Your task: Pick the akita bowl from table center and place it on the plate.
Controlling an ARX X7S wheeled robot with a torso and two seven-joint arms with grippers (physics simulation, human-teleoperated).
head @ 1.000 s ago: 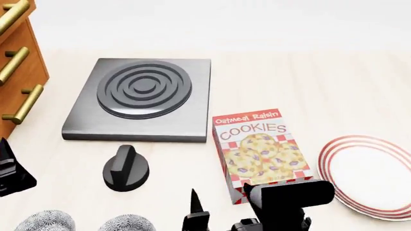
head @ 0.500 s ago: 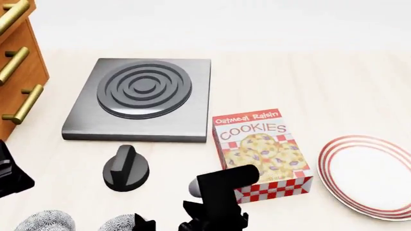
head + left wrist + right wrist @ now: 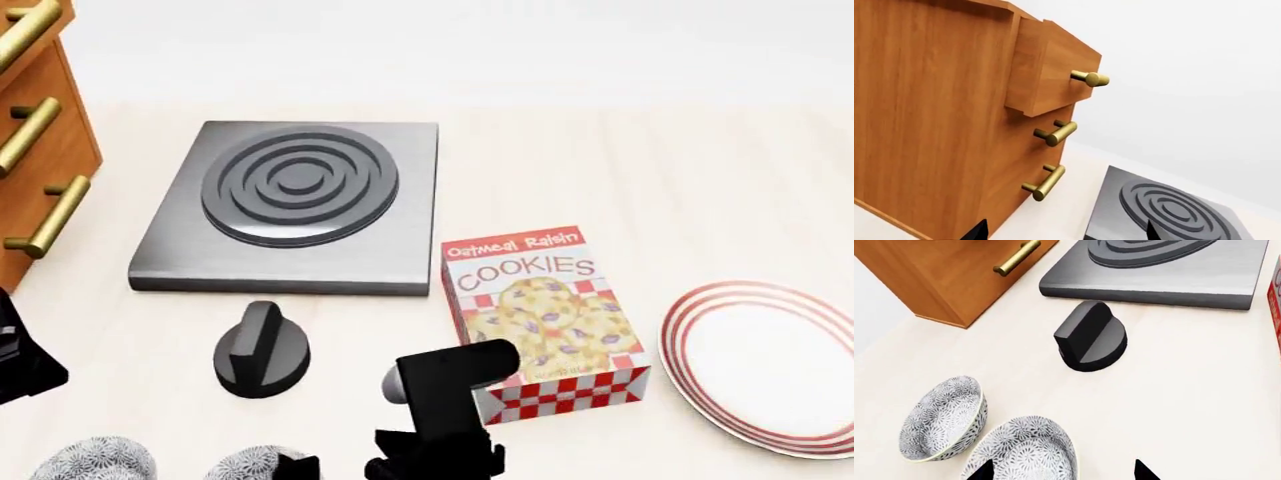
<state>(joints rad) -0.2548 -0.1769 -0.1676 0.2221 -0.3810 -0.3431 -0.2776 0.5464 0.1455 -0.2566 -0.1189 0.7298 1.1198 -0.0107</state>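
Right claw [image 3: 1061, 471] wide open, right above akita bowl [image 3: 1024, 452], 2nd bowl [image 3: 944, 417] just beside, plate [image 3: 774, 365] far off, left claw [image 3: 1064, 232] tips apart.

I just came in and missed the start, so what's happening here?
A two-armed robot is working at a table. Its right gripper hangs open just above the nearer akita bowl, with a second akita bowl beside it; nothing is grasped yet. The plate sits bare at the right, past the cookie box. The left gripper is near the wooden drawer unit, holding nothing. A black knob and a hob lie between.
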